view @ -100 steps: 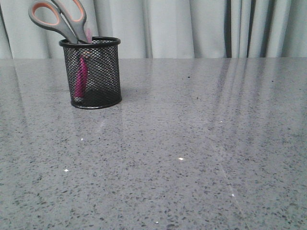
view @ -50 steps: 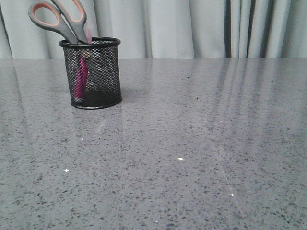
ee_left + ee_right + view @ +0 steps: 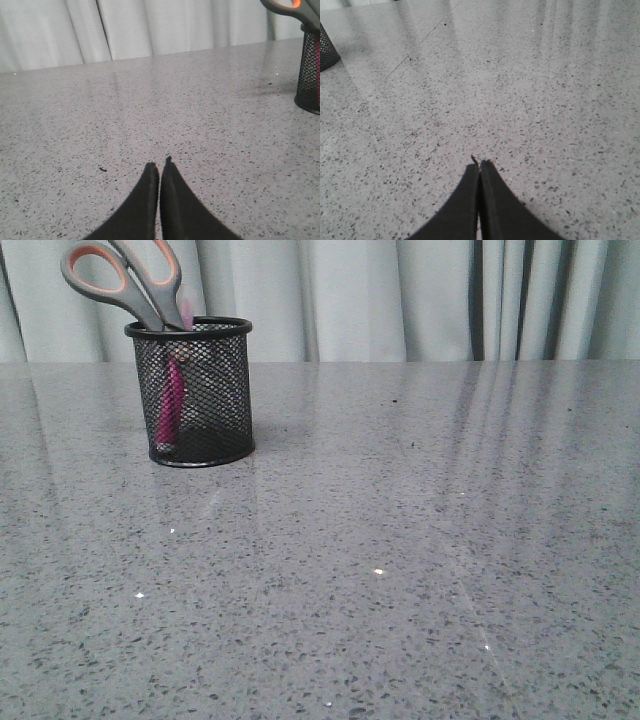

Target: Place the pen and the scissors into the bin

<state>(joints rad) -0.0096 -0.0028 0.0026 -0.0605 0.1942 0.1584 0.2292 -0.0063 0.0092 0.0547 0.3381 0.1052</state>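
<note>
Bin (image 3: 190,390) stands upright on the counter (image 3: 400,540), far left in the front view, close to the curtain (image 3: 350,295) behind. Black wire mesh, solid rim and base.

Scissors (image 3: 130,280) stand in the bin blades down; both grey handle loops with orange lining stick well above the rim, leaning to the left. Pen (image 3: 169,405) is inside too, its pink barrel showing through the mesh, upright with a slight tilt, lower end near the base. Cap end at the rim is hard to make out.

Left gripper (image 3: 160,167): jaws closed, tips together, holding nothing, low over bare counter. Its wrist view catches the bin at the frame edge, well apart from the tips. Right gripper (image 3: 480,165): jaws closed as well, empty, also over bare counter; only a sliver of the bin's base shows in the corner of that view.

Judgement: both items sit in the bin, so the task looks done.

Handling, if anything needed resetting: scissors are stiff and probably the heavier item, top-heavy as they stand; best taken across the handle neck just above the rim. Pen looks light, rigid and smooth, likely to slip; pinch mid-barrel. Bin is probably light and could tip or slide if the leaning handles were pushed.
</note>
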